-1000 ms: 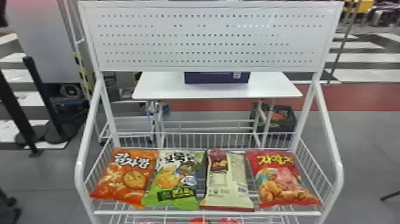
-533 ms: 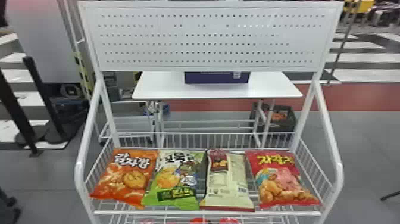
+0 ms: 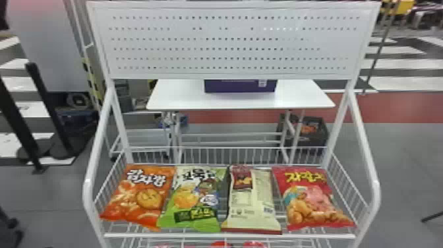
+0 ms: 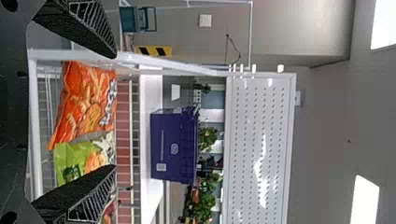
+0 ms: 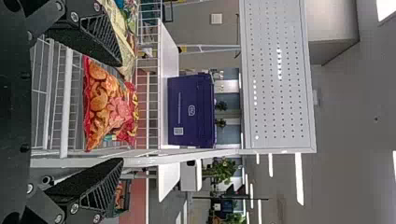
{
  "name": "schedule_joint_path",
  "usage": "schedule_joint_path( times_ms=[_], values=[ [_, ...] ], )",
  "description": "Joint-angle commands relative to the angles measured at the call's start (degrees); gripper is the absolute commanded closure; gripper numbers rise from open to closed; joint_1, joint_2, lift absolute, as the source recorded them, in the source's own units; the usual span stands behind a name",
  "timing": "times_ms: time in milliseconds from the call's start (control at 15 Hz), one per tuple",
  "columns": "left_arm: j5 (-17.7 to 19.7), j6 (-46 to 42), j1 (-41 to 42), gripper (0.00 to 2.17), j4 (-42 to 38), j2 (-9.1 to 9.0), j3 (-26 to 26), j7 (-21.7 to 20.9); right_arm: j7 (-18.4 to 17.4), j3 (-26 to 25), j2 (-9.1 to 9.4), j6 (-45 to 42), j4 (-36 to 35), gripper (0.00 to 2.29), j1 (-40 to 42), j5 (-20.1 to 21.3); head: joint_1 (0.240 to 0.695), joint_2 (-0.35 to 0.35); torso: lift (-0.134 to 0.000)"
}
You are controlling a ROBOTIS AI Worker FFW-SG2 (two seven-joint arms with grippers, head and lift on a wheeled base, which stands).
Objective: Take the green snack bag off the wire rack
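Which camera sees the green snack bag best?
The head view: the green snack bag shows nearly whole, between the orange bag and cream bag. In the left wrist view, a finger of the left gripper hides part of it. In the right wrist view, a colourful bit at the edge may be it.

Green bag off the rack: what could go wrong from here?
The green snack bag lies right beside the orange snack bag; closing jaws could pinch both.
The cream snack bag is close on the green one's other side and might get dragged.
Pulled out low, the green bag could snag on the front rail near its bottom edge.
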Motion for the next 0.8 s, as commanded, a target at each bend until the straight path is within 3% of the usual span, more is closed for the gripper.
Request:
schedule_joint_path(
  times_ms=[0, 200, 400, 733],
  values=[
    [-2.7, 6.9, -6.3, 0.04, 0.6, -0.07, -5.9, 0.6, 0.0, 0.4, 0.23, -0.1, 0.2, 0.17, -0.1, 0.5, 0.499, 0.0, 0.0],
    [-6.3, 12.6, -15.3, 0.08, 3.8, -0.42, -13.5, 3.2, -0.1, 1.2, 0.41, -0.3, 0.3, 0.17, -0.2, 1.4, 0.499, 0.0, 0.0],
    [-7.1, 19.8, -23.6, 0.08, 9.6, -2.53, -17.8, 3.7, -0.1, 1.2, 0.41, -0.3, 0.3, 0.17, -0.1, 1.4, 0.499, 0.0, 0.0],
    [-7.8, 22.4, -33.3, 0.08, 17.8, -6.4, -23.4, 4.7, -0.1, 2.4, 1.02, -1.9, 0.4, 0.17, -0.3, 1.8, 0.499, 0.0, 0.0]
  ],
)
